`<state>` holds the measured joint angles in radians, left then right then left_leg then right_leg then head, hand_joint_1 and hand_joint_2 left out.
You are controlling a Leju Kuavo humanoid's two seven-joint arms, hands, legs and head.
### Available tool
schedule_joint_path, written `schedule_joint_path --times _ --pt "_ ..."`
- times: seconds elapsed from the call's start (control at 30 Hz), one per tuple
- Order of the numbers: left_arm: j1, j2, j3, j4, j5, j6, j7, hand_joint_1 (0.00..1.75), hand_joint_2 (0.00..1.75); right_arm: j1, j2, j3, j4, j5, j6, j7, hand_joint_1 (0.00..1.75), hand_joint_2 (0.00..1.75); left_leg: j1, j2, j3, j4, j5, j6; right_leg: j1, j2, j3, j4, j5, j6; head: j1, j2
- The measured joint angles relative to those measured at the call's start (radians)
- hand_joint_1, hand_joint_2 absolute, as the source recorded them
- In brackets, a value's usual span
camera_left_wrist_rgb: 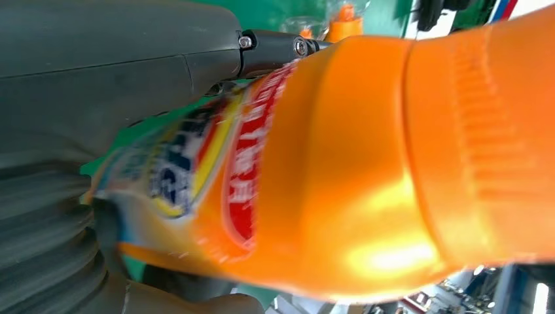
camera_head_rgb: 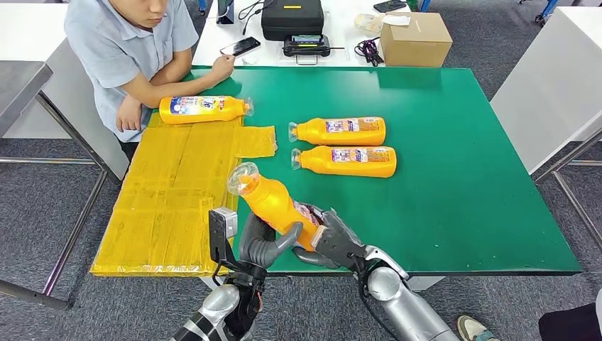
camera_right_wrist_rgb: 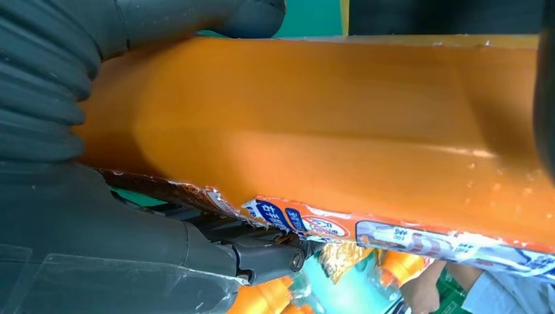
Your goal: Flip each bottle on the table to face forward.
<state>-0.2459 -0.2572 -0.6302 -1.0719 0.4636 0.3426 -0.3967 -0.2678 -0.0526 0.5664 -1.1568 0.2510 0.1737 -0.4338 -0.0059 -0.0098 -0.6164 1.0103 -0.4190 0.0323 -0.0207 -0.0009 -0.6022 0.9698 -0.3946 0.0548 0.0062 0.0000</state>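
- I have one orange bottle [camera_head_rgb: 273,204] lifted off the green tabletop [camera_head_rgb: 461,185] near its front edge, tilted, with its clear cap end pointing up and away from me and its base down in my hands.
- My left hand [camera_head_rgb: 264,245] cups the lower body from the left, its fingers wrapped against the bottle. My right hand [camera_head_rgb: 334,240] grips the base end from the right. Both hands are closed on this one bottle.
- In the left wrist view the label [camera_left_wrist_rgb: 216,163] is turned toward that camera. In the right wrist view I mostly see bare orange side, with a torn label edge along one flank. I judge the roll about the long axis is only part done.
- To do it well, I would keep one hand as the firm hold and let the other loosen and re-seat, so that the bottle never hangs on a loose pinch.
- The plastic looks smooth and glossy, so I expect it could slip. I would keep the base low over the tabletop while turning.
- Two bottles [camera_head_rgb: 341,131] [camera_head_rgb: 346,160] lie side by side just beyond, labels up, caps to the left. I would lay mine down parallel to them and clear of both.
- A fourth bottle [camera_head_rgb: 204,109] lies on the yellow mat [camera_head_rgb: 170,206] by a seated person's arm [camera_head_rgb: 160,89]. I would leave that side alone.
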Motion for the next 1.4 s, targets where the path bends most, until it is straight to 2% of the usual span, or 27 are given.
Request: schedule_joint_path --times 0.17,0.5,0.53,0.6,0.63,0.67,0.73,0.77,1.07,1.4 --pt "-0.001 0.000 0.013 0.000 0.051 -0.038 -0.026 0.00 1.75 -0.019 0.003 0.031 0.018 -0.011 0.002 -0.001 1.75 1.75 0.000 0.000 0.000 0.000 0.000 0.000 0.000 0.000 0.000 0.000 0.000 0.000 0.000 0.000" --pt "0.005 0.000 0.043 -0.010 0.105 -0.085 0.000 0.00 1.75 -0.048 0.004 0.063 0.044 -0.015 0.005 -0.006 1.75 1.75 0.000 0.000 0.000 0.000 0.000 0.000 0.000 0.000 0.000 0.000 0.000 0.000 0.000 0.000" --pt "0.005 0.000 0.046 -0.010 0.105 -0.087 0.000 0.05 1.75 -0.050 0.004 0.064 0.046 -0.016 0.005 -0.006 1.75 1.75 0.000 0.000 0.000 0.000 0.000 0.000 0.000 0.000 0.000 0.000 0.000 0.000 0.000 0.000" --pt "0.006 0.000 0.050 -0.010 0.106 -0.089 0.001 0.92 1.75 -0.053 0.004 0.067 0.049 -0.017 0.005 -0.006 1.71 1.75 0.000 0.000 0.000 0.000 0.000 0.000 0.000 0.000 0.000 0.000 0.000 0.000 0.000 0.000" --pt "0.006 0.000 0.051 -0.010 0.108 -0.090 0.001 1.36 1.75 -0.054 0.004 0.067 0.050 -0.019 0.006 -0.006 1.58 1.75 0.000 0.000 0.000 0.000 0.000 0.000 0.000 0.000 0.000 0.000 0.000 0.000 0.000 0.000" --pt "0.006 0.000 0.052 -0.010 0.111 -0.092 0.001 1.75 1.75 -0.055 0.005 0.068 0.051 -0.022 0.006 -0.006 1.15 1.75 0.000 0.000 0.000 0.000 0.000 0.000 0.000 0.000 0.000 0.000 0.000 0.000 0.000 0.000" --pt "0.007 0.000 0.055 -0.010 0.119 -0.099 -0.001 1.75 1.75 -0.057 0.006 0.068 0.054 -0.029 0.008 -0.006 0.31 1.75 0.000 0.000 0.000 0.000 0.000 0.000 0.000 0.000 0.000 0.000 0.000 0.000 0.000 0.000" --pt "0.007 0.000 0.056 -0.010 0.121 -0.102 -0.003 1.75 1.75 -0.058 0.007 0.068 0.055 -0.032 0.010 -0.006 0.00 1.75 0.000 0.000 0.000 0.000 0.000 0.000 0.000 0.000 0.000 0.000 0.000 0.000 0.000 0.000" --pt "0.014 0.003 0.060 -0.029 0.119 -0.115 -0.020 1.75 1.75 -0.060 0.019 0.065 0.070 -0.080 0.018 0.015 0.00 1.75 0.000 0.000 -0.001 0.000 0.000 0.000 0.000 0.000 -0.001 0.000 0.000 0.000 0.000 0.000" --pt "0.020 0.005 0.065 -0.068 0.082 -0.072 -0.057 1.75 1.75 -0.059 0.036 0.064 0.100 -0.097 0.010 0.026 0.00 1.75 0.000 0.000 -0.001 0.000 0.000 0.000 0.000 0.000 -0.001 0.000 0.000 0.000 0.000 0.000"
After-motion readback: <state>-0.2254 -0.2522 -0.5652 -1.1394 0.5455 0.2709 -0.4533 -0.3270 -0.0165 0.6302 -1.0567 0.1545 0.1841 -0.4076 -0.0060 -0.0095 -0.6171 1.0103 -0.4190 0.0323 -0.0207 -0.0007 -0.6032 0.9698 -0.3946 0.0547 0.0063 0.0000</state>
